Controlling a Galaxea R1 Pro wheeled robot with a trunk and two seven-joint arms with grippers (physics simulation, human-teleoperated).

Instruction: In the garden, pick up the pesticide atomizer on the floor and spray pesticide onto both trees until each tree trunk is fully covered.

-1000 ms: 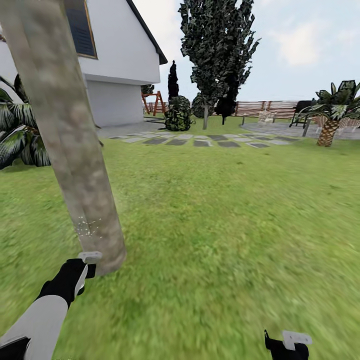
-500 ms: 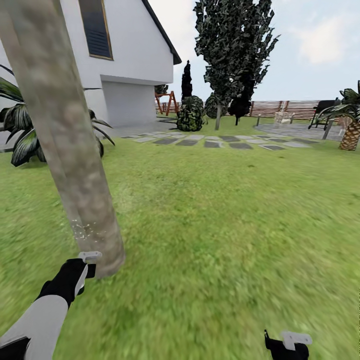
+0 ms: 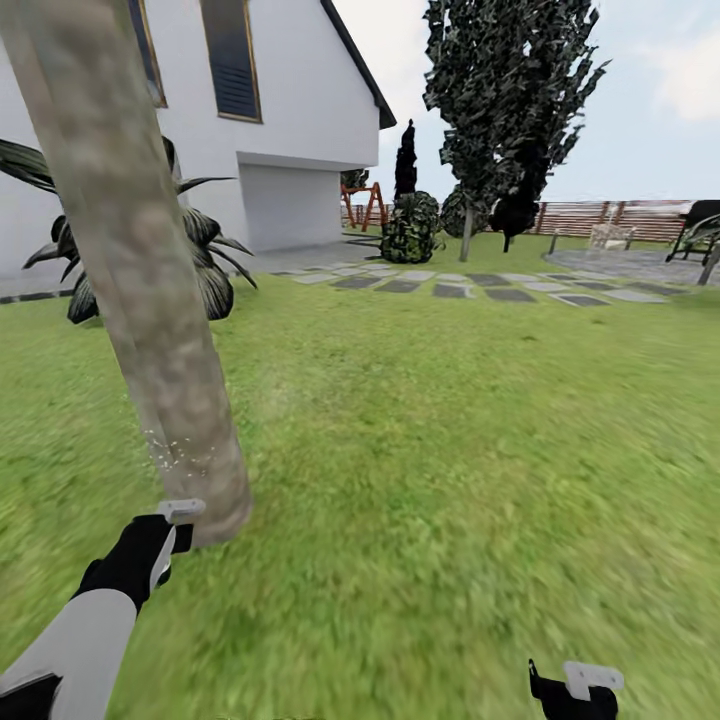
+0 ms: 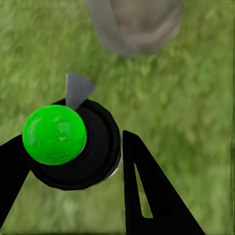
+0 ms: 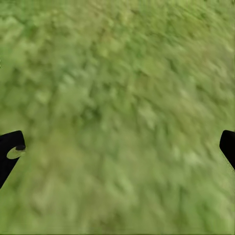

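Note:
A thick, mottled beige-grey tree trunk (image 3: pixel 150 300) rises at the left of the head view, with fine white specks (image 3: pixel 175 458) low on it. My left gripper (image 3: pixel 168 528) hovers just in front of the trunk's base. The left wrist view has that gripper (image 4: pixel 73 142) shut on the pesticide atomizer (image 4: pixel 93 152), a black-capped bottle with a bright green ball top (image 4: pixel 54 134) and a grey nozzle (image 4: pixel 76 90) pointing toward the trunk (image 4: pixel 134 24). My right gripper (image 3: pixel 580 688) is low at the right, over grass, and stands open (image 5: pixel 120 147) with nothing between its fingers.
The green lawn (image 3: pixel 450 450) stretches ahead and to the right. A spiky-leaved plant (image 3: pixel 210 270) stands behind the trunk beside the white house (image 3: pixel 300 130). Farther off are grey stepping stones (image 3: pixel 480 288), a dark-leaved thin-trunked tree (image 3: pixel 500 90), a round bush (image 3: pixel 410 230) and the slatted fence (image 3: pixel 620 215).
The camera has swung left: house, stepping stones and far trees slid right in the picture and the scaly palm left the frame. Both arms and the trunk keep their places.

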